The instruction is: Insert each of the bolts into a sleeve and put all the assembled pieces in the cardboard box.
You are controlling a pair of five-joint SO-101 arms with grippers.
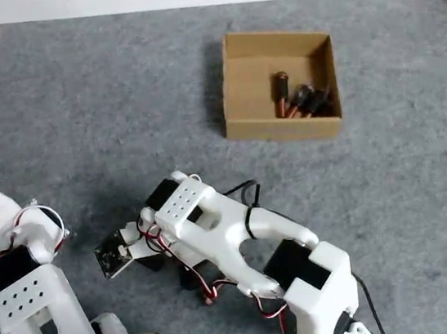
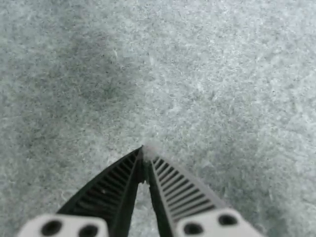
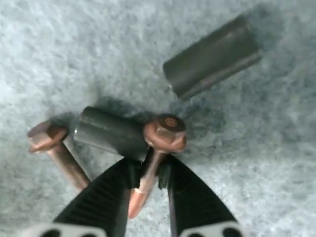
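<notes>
The right claw (image 3: 148,170) is pinched on the shank of a bolt (image 3: 164,133), its head just past the tips and right by a sleeve (image 3: 109,134) lying crosswise, with a second bolt (image 3: 52,143) beside that and a second sleeve (image 3: 212,57) farther out. Best to lift clear, grip firmly (a thin shank may swivel) and square the bolt's tip to a sleeve's mouth. The left claw (image 2: 144,159) is closed empty; the cardboard box (image 1: 284,128), well beyond, holds finished pieces (image 1: 301,99).
</notes>
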